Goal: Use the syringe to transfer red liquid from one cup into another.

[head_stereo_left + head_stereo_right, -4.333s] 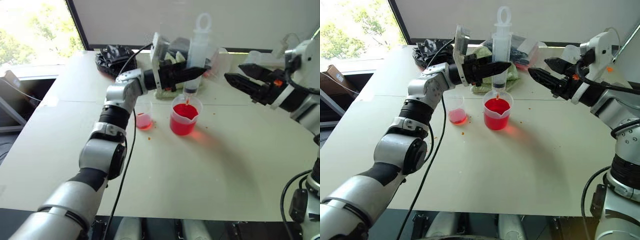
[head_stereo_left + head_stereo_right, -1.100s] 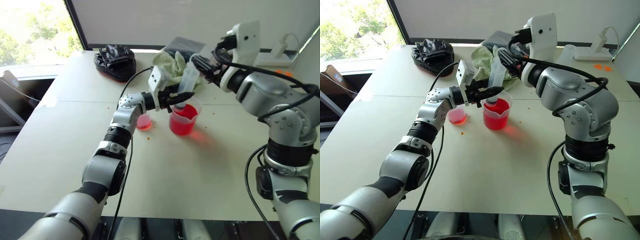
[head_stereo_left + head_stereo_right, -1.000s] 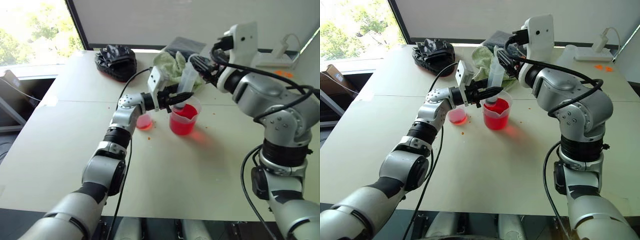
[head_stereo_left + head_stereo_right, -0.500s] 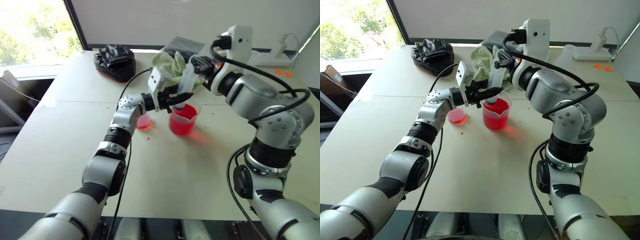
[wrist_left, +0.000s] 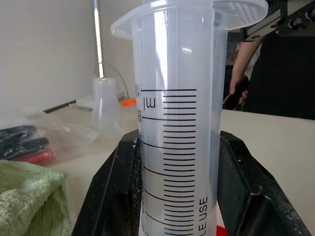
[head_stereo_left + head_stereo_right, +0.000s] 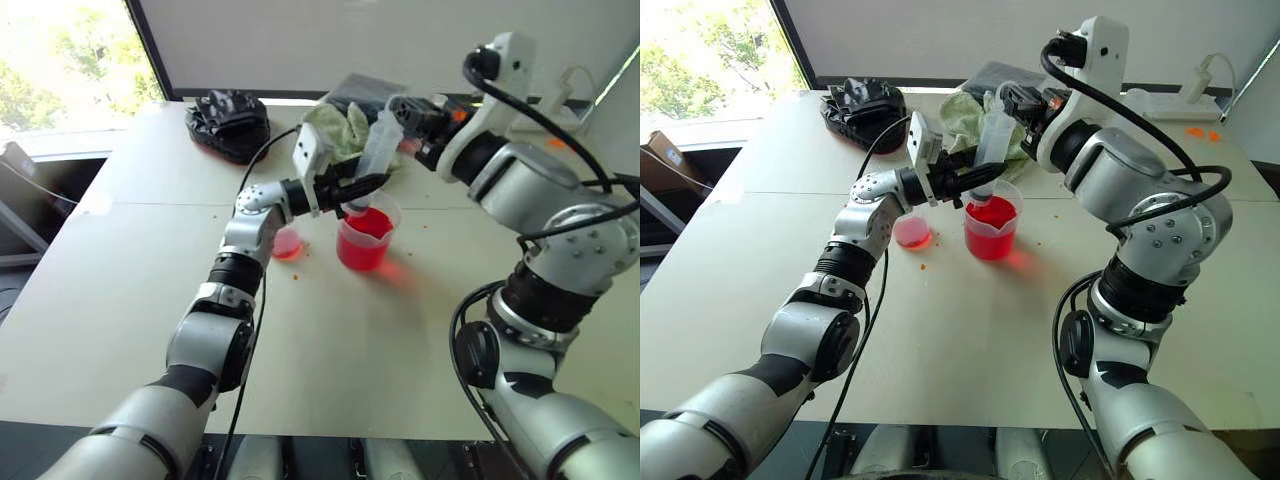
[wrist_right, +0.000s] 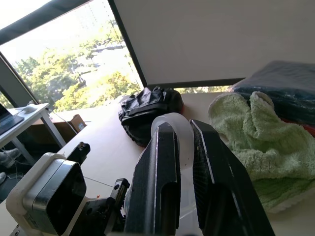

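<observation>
The syringe [image 6: 990, 140] stands tilted over the larger beaker [image 6: 990, 240], which holds red liquid [image 6: 991, 216]. The syringe's tip is at the beaker's mouth. My left gripper [image 6: 972, 181] is shut on the clear barrel [image 5: 177, 137], with a black finger [image 5: 115, 191] on either side. My right gripper [image 6: 1012, 100] is shut on the white plunger ring [image 7: 173, 129] at the top. The small narrow cup [image 6: 912, 232] stands beside the beaker, to its left, with a little red liquid in it.
A black bag [image 6: 230, 120], a green towel [image 6: 338, 125] and dark packets [image 6: 368, 90] lie at the back of the table. A white power strip [image 6: 1180, 100] sits at the far right. A person's hand [image 5: 238, 86] shows beyond the table. Red drops [image 6: 925, 266] dot the tabletop.
My right gripper, open beside the plunger top a second ago, has shut on the ring and its wrist has rolled. The left gripper still holds the barrel over the beaker.
</observation>
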